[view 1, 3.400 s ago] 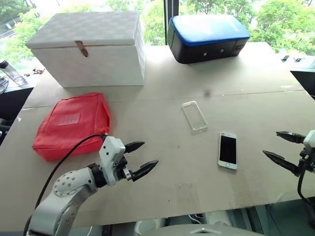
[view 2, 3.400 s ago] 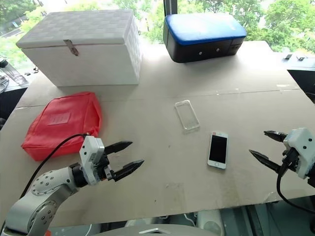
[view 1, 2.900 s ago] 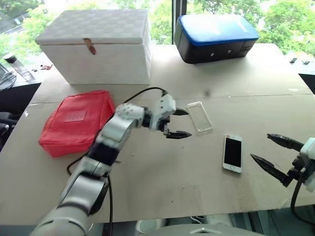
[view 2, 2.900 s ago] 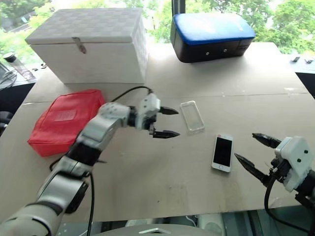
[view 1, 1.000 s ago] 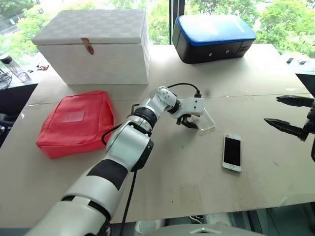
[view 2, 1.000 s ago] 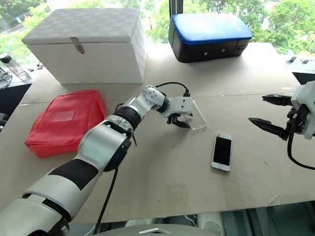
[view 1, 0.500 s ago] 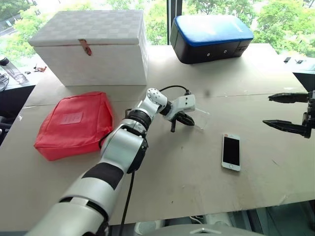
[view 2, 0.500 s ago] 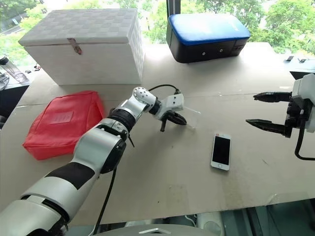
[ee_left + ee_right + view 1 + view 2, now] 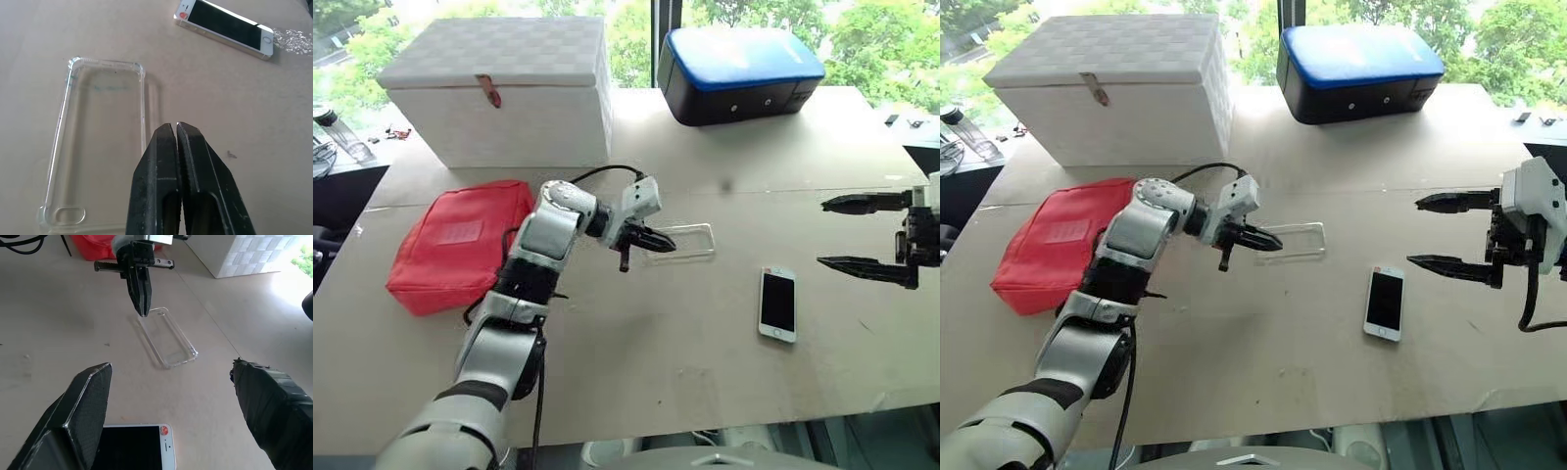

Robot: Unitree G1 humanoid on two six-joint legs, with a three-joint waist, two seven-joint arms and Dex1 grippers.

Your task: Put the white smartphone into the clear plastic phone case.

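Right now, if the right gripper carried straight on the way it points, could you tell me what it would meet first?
Probably the tabletop between the white smartphone and the clear plastic phone case. The right gripper is open and hangs above the table; depth is uncertain.

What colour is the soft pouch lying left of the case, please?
Red; the pouch shows best in the left eye view.

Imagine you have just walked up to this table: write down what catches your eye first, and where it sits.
The left claw stands out mid-table, shut and empty by one end of the clear phone case, which lies flat. To its right the white phone lies screen up, with the right claw open above the table's right edge. A red pouch lies on the left, with a white box behind it.
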